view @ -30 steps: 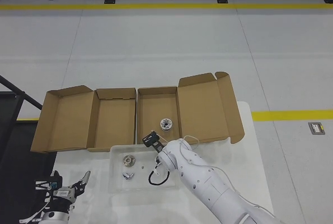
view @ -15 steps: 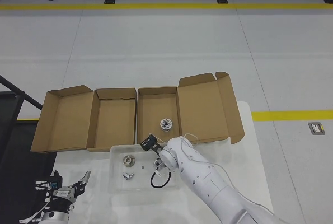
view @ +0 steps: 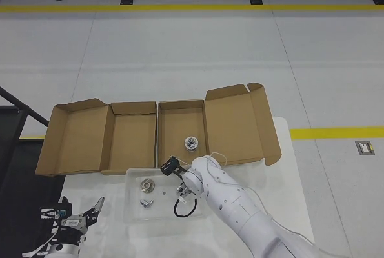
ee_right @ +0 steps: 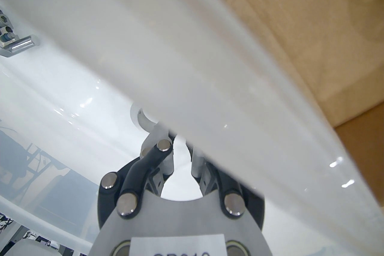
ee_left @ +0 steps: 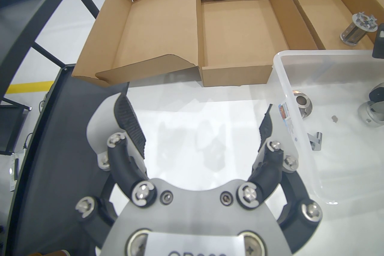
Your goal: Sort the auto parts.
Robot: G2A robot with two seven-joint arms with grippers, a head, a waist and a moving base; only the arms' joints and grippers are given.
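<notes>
A clear plastic bin point(view: 132, 173) holds a round metal flange point(view: 147, 186) and a small metal bracket point(view: 146, 202). The left wrist view shows both, the flange point(ee_left: 303, 102) and the bracket point(ee_left: 315, 140), plus another metal piece point(ee_left: 370, 116) at the picture's edge. A toothed metal part point(view: 190, 142) stands in the right cardboard box point(view: 169, 129). My right gripper point(view: 171, 166) hangs at the bin's far rim. Its fingers point(ee_right: 163, 149) stand close together, shut, with the tips hidden behind the rim. My left gripper point(ee_left: 198, 122) is open over the table's near left corner.
An open cardboard box point(view: 132, 135) stands left of the right box, both with flaps spread wide. A black frame point(view: 11, 103) runs along the table's left side. Bare white table point(view: 282, 187) lies right of the bin.
My right gripper has shifted a little left and nearer, its fingers still inside the bin near the far rim. The left arm has kept still.
</notes>
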